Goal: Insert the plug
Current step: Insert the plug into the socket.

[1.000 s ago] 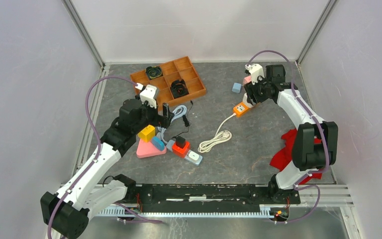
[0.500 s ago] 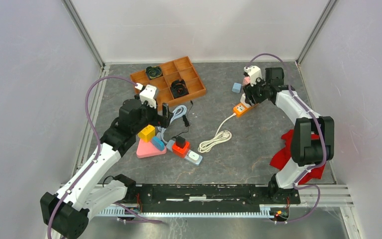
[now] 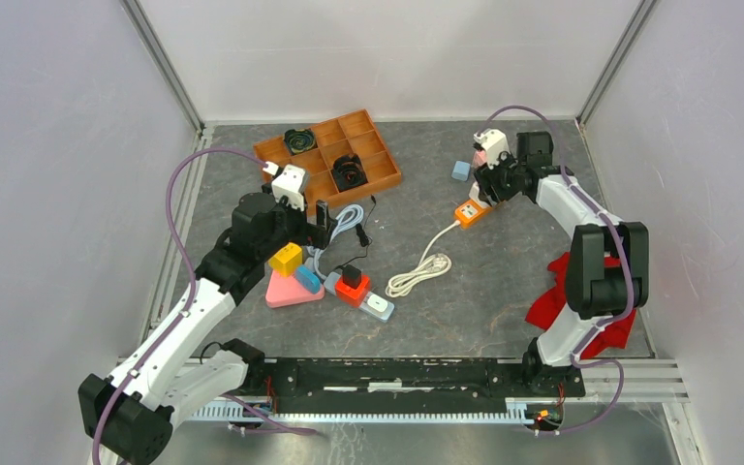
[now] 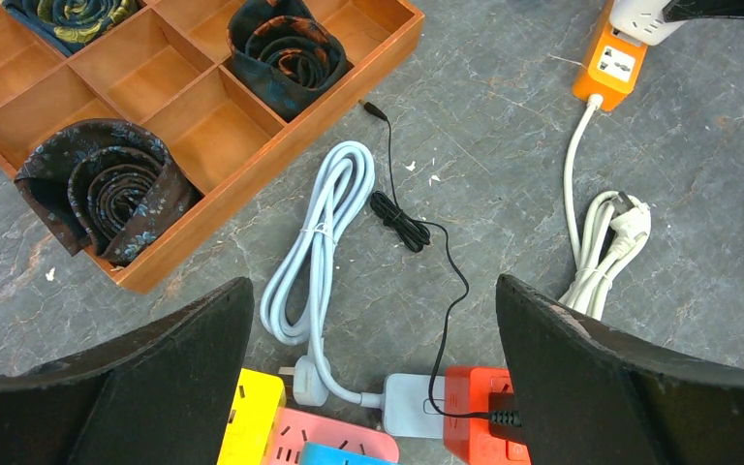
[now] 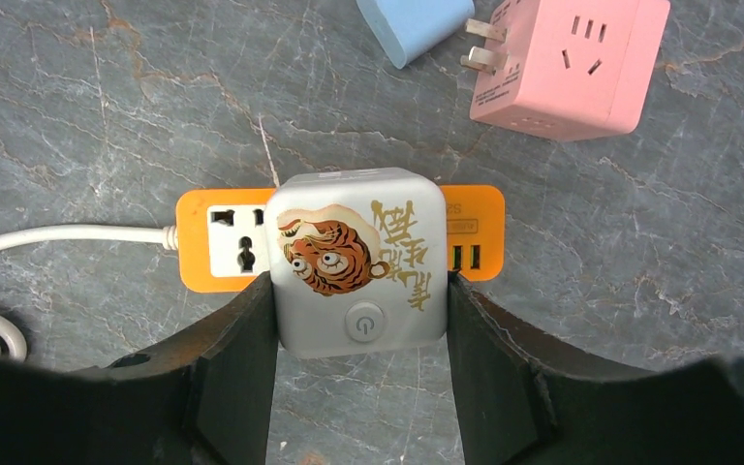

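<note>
The right fingers [image 5: 237, 368] pinch the white tiger-print adapter [image 5: 356, 252] by its sides, over the orange power strip [image 5: 199, 254]. A pink cube socket [image 5: 567, 63] and a blue block [image 5: 412, 21] lie just beyond, with bare tabletop [image 5: 639, 291] elsewhere. The left fingers [image 4: 155, 378] are spread wide above the cables [image 4: 320, 232]. Since a second ago the right elbow [image 3: 610, 262] has swung inward, and the left arm [image 3: 184, 320] is unchanged.

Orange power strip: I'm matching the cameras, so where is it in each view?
Top external: orange power strip right of centre, toward the back.
Left wrist: top right corner.
Right wrist: centre, mostly behind the white tiger adapter.
Shared landmark: its white cord.
</note>
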